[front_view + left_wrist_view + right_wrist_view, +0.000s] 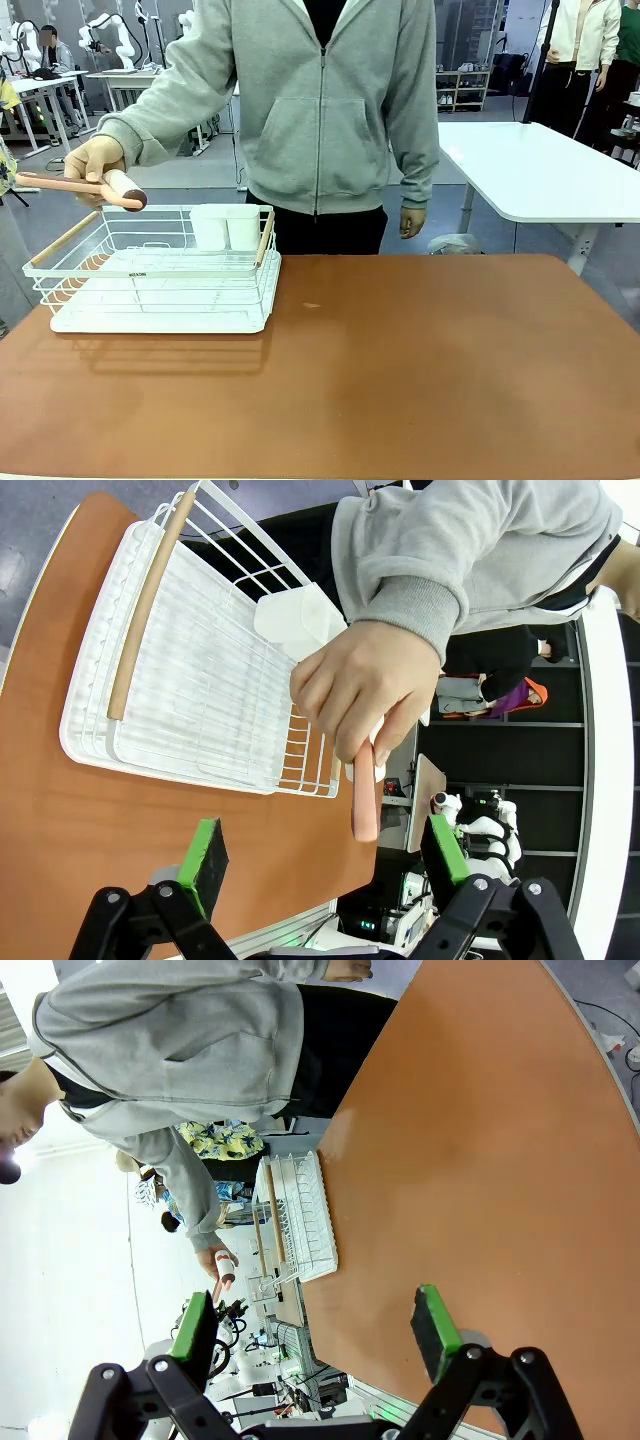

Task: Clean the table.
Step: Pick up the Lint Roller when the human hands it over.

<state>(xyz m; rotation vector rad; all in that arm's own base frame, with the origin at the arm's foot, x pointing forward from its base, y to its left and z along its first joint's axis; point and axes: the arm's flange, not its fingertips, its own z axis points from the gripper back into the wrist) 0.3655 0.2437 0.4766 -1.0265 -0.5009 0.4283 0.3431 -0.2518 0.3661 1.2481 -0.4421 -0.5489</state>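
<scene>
1. Two grippers hang with their green-padded fingers spread wide and nothing between them. The left gripper (325, 865) faces the rack, and the right gripper (315, 1335) looks out over bare tabletop.
2. Most of the front view is the table (420, 370), reddish-brown and bare except for one small pale speck (312, 305) toward twelve o'clock from its middle.
3. At the table's ten o'clock corner stands a white wire dish rack (140, 272), with two white cups (227, 227) against its far rim.
4. Over the rack's nine o'clock side, the person's hand (365, 695) pinches a pink-handled tool (365, 805). In the left wrist view the free end of its handle points at the open fingers, about one o'clock from the gap.
5. This looks like a handover of the cleaning tool. To do it well:
   - Advance the left gripper until the free end lies squarely between the pads.
   - Close short of the person's fingertips.
   - Stay above the rack wires.
   - Pull away only once the hand lets go.
</scene>
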